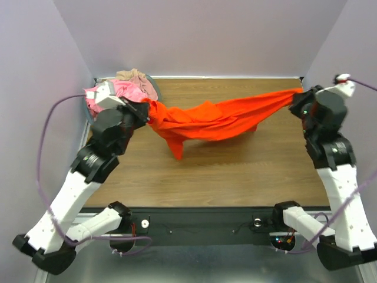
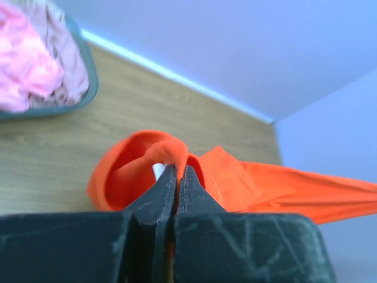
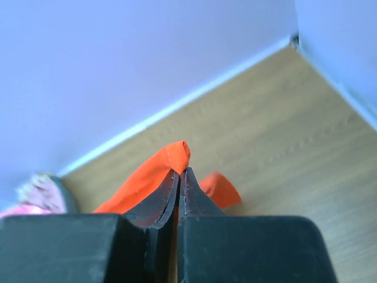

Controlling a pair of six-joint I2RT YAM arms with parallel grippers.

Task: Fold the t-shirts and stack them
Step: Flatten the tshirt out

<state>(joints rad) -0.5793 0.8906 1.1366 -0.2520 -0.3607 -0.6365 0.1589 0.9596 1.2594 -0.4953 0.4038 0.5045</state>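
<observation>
One orange-red t-shirt (image 1: 218,121), long axis left-right.

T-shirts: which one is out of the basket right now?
The orange-red t-shirt, stretched between the left gripper and right gripper over the table. The pink t-shirt and beige t-shirt lie bunched in the grey basket.

Top overhead, far; 2 wrists close; share table (image 1: 235,171).

Right pincer (image 3: 179,175) clamped on a folded edge of the orange-red t-shirt (image 3: 144,177), held above the wooden table (image 3: 283,130), grey basket (image 3: 69,199) far left.
</observation>
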